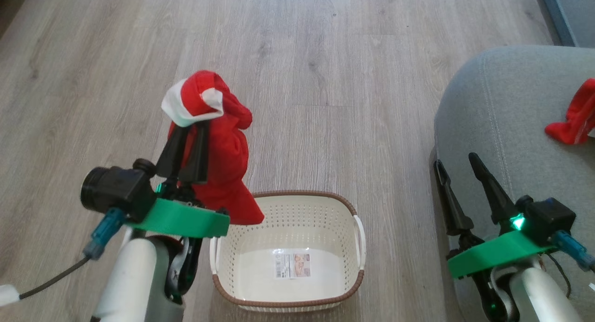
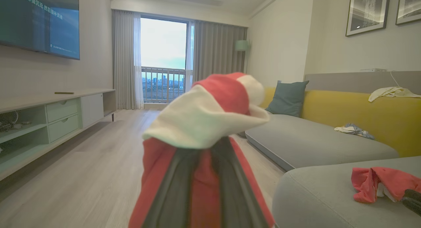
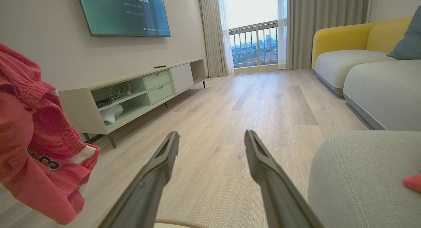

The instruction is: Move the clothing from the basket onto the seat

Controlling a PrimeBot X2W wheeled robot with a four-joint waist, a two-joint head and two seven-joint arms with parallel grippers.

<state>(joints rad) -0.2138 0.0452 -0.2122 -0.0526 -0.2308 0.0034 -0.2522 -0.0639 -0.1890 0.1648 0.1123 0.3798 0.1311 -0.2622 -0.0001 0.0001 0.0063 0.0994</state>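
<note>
- Head view count: two red garments, one basket, one seat, two grippers.
- The left gripper (image 1: pixel 190 132) sits at 9 o'clock in that view. Its two dark fingers (image 1: pixel 173 150) are drawn almost together and pinch the first red garment (image 1: pixel 225 166).
- One white cuff (image 1: pixel 179 109) of that garment folds over the fingertips, and the rest hangs down beside them.
- The first red garment hangs in the air at 11 o'clock from the basket (image 1: pixel 297 194). Its lowest corner overlaps the rim at about 11 o'clock.
- The basket stands on the wood floor (image 1: pixel 325 57) at 6 o'clock in the head view. It has two white handles (image 1: pixel 359 233), at its 3 and 9 o'clock, and one paper label (image 1: pixel 292 265) lies on its bottom.
- The right gripper (image 1: pixel 454 160) is at 4 o'clock. Its two fingers are spread wide with nothing between them, and their tips overlap the seat's near edge.
- The seat (image 1: pixel 502 117) lies at 3 o'clock from the basket.
- The second red garment (image 1: pixel 574 120) lies crumpled on the seat at 2 o'clock from the basket, apart from the right gripper.
- In the left wrist view, that second garment rests on the seat at 4 o'clock.
- In the right wrist view, the first garment hangs at 9 o'clock with dark print showing on it.
</note>
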